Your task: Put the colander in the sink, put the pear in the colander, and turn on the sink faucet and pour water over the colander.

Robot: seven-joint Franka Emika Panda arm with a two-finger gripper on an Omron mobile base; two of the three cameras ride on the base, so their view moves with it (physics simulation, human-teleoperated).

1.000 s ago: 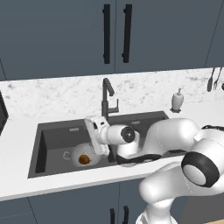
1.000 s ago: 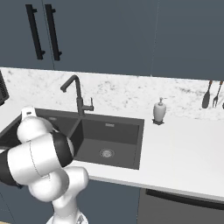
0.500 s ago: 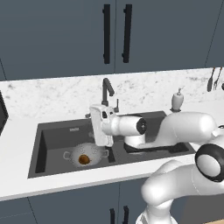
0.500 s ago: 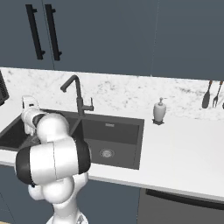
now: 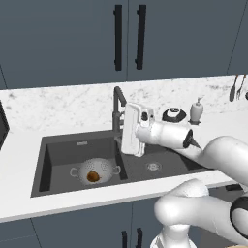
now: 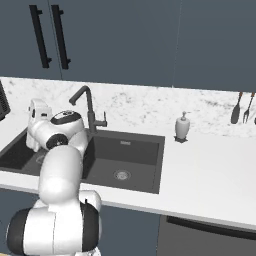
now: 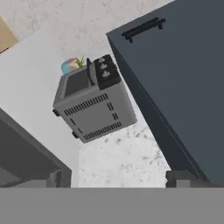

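The silvery colander [image 5: 94,169] sits in the left basin of the dark sink [image 5: 58,145], with the brown pear [image 5: 93,177] inside it. The tall dark sink faucet [image 5: 117,109] stands behind the divider, and its side lever [image 6: 103,122] shows in the right base view. My gripper [image 5: 124,131] hovers just right of the faucet's stem, above the divider. It is open and holds nothing. In the hand view my gripper [image 7: 118,179] has its fingertips [image 7: 57,177] set wide apart. No water shows at the spout.
A white soap dispenser [image 5: 196,111] stands on the counter right of the sink. Utensils [image 5: 235,87] hang at the far right wall. The right basin has a bare drain [image 5: 153,166]. A grey toaster oven [image 7: 94,103] sits on the counter to the left. Dark cabinets hang overhead.
My hand has risen from over the left basin and moved right to beside the faucet, with the arm drawing back. The colander and pear have stayed put.
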